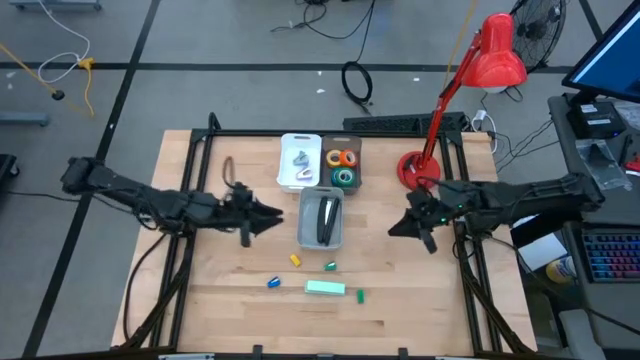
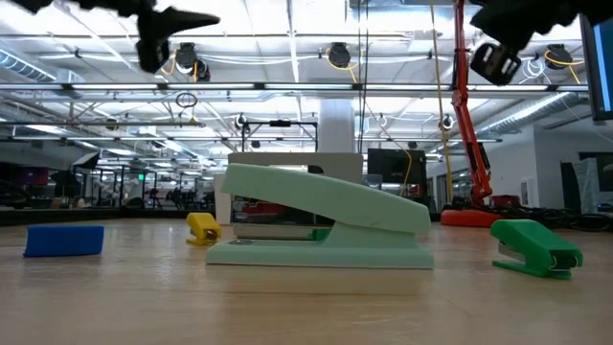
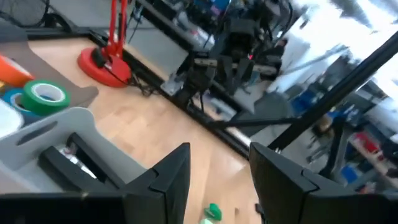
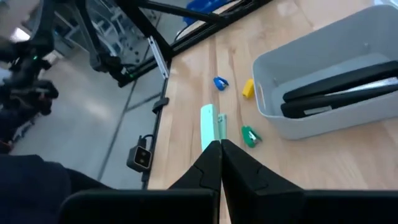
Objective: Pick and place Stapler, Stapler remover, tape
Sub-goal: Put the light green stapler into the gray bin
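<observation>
Left gripper (image 1: 272,213) hovers beside the grey bin (image 1: 321,241) holding a black stapler (image 1: 326,221), fingers spread, empty; right gripper (image 1: 396,228) opposite, fingers pressed together, likely waiting.

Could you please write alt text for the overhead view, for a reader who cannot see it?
Two dark robot arms hover over a wooden table, the left gripper open and empty, the right gripper shut. Between them sit a grey bin holding a black stapler, a white tray and tape rolls; a mint stapler lies nearer the front.
</observation>
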Robot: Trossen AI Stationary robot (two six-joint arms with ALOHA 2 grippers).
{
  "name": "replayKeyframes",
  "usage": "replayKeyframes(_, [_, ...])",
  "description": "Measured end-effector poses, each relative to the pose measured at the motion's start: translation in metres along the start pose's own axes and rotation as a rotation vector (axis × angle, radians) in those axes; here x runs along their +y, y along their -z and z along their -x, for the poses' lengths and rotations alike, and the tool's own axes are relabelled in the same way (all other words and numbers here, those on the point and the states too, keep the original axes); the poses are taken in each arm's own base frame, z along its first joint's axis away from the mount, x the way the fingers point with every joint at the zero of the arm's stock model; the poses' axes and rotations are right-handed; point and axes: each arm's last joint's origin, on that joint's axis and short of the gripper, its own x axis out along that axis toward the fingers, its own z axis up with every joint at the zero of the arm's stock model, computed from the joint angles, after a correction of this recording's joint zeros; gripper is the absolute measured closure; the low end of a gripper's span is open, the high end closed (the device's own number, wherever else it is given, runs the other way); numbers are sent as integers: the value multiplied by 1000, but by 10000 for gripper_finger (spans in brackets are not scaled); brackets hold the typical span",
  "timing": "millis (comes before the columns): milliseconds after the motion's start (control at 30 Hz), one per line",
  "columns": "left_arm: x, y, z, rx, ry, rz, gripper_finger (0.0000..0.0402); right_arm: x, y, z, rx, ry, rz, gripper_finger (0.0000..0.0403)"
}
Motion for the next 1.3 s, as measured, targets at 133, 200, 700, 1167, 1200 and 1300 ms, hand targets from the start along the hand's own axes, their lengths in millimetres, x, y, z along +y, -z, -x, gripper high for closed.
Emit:
replayKeyframes(133, [-25,-3,-31,136,-77,-44,236,-7,14,6,-33,-22,-4,403])
replayKeyframes(200, [-38,-5,-47,203,-123,-59,236,-9,18,9,-39,-25,7,403])
replayKeyframes(700, [-93,10,-157,727,-223,-244,236,-12,32,22,-46,-118,51,403])
replayKeyframes(1167, [-73,73,-201,1050,-96,-195,236,-12,36,22,-5,-152,74,403])
replayKeyframes(1200, [-71,76,-202,1058,-100,-200,236,-12,36,22,-3,-151,74,403])
replayKeyframes(1300, [-66,85,-206,1077,-106,-218,236,-13,36,22,1,-149,76,403])
